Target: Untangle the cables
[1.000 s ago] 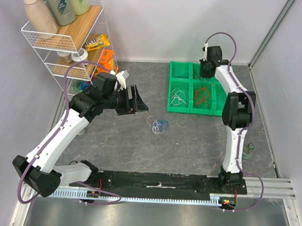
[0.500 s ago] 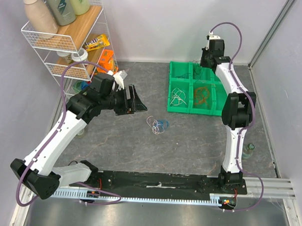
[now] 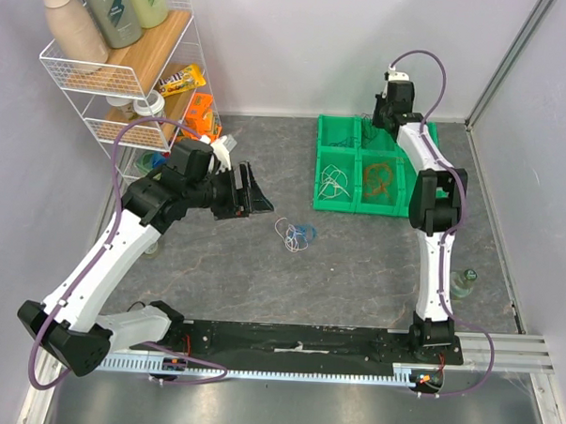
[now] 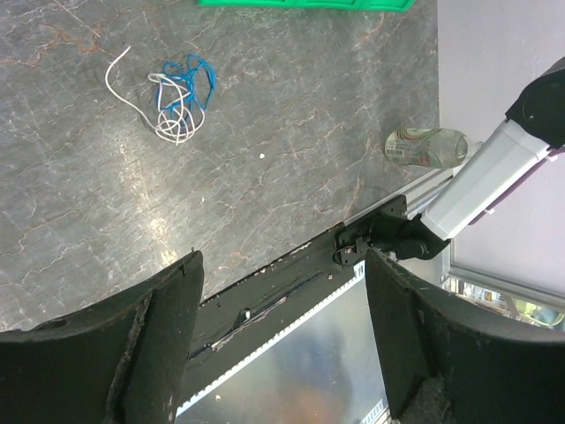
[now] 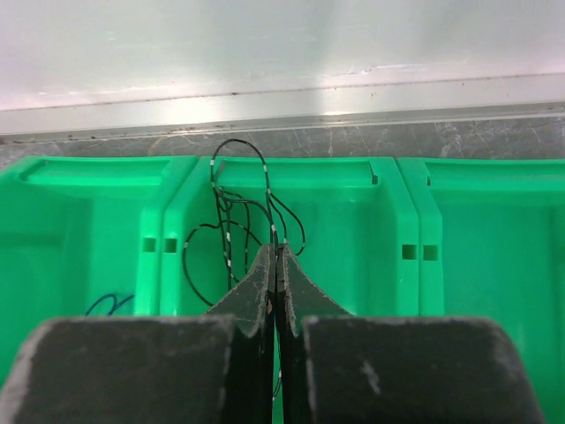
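Note:
A tangled blue and white cable bunch (image 3: 295,234) lies on the grey table; in the left wrist view the blue cable (image 4: 187,78) and white cable (image 4: 168,124) lie loosely together. My left gripper (image 3: 256,194) hovers left of it, open and empty (image 4: 282,344). My right gripper (image 3: 387,118) is at the back over the green bins (image 3: 320,167), shut (image 5: 276,252) on a black cable (image 5: 231,208) that hangs into the middle compartment. A white cable (image 3: 336,183) and an orange cable (image 3: 378,179) lie in front compartments. A bit of blue cable (image 5: 110,303) shows in the left compartment.
A wire shelf (image 3: 120,64) with bottles and packets stands at the back left, close to my left arm. A small bottle (image 3: 463,281) stands on the table at the right (image 4: 424,146). The black mounting rail (image 3: 296,349) runs along the near edge.
My right wrist has risen and drawn back toward the rear wall over the bins. My left gripper has barely moved, still open.

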`<state>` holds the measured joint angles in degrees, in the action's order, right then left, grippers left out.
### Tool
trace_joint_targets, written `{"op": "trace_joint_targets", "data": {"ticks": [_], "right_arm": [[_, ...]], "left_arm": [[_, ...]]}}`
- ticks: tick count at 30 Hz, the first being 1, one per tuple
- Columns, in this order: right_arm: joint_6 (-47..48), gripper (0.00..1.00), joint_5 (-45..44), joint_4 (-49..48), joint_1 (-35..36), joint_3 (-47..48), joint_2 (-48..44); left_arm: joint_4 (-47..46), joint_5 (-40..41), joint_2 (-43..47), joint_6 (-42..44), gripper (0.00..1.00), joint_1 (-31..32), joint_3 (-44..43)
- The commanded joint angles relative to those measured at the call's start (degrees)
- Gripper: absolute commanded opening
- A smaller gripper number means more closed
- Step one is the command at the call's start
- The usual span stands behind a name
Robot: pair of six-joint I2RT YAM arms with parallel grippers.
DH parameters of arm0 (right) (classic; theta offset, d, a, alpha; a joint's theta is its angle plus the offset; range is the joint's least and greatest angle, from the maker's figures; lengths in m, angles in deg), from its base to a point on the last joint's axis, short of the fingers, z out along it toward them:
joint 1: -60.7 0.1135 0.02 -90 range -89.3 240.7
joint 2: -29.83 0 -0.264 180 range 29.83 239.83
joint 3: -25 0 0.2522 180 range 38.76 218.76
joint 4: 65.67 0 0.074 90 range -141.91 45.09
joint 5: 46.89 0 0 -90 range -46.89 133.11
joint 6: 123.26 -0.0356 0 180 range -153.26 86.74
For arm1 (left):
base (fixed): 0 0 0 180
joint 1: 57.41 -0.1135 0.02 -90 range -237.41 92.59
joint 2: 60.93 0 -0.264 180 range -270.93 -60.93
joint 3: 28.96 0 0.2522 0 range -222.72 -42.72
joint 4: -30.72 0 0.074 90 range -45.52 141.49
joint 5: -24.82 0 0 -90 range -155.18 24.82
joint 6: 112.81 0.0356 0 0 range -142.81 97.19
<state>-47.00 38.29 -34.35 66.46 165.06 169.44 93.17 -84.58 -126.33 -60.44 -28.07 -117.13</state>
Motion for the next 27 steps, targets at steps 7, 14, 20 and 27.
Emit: {"op": "trace_joint_targets", "data": {"ticks": [7, 14, 20, 27], "right_arm": [[-0.76, 0.0, -1.06, -1.48, -0.66, -7.2, -4.87], [3.1, 0.0, -4.67, 4.49, -0.75, -9.14, -7.07], [5.83, 0.31, -3.18, 11.41, -0.66, -1.0, -5.85], [1.09, 0.63, -5.02, 21.72, 0.48, 1.6, -9.69]], "left_arm": [[-0.17, 0.06, 1.6, -1.04, 0.79, -0.08, -0.47], [-2.19, -1.08, 1.51, -2.19, 0.79, -0.16, 0.84], [-3.77, -2.14, 1.77, -3.59, 0.79, -0.16, 1.99], [-5.44, -2.92, 0.63, -4.29, 0.79, -0.16, 2.6]]}}
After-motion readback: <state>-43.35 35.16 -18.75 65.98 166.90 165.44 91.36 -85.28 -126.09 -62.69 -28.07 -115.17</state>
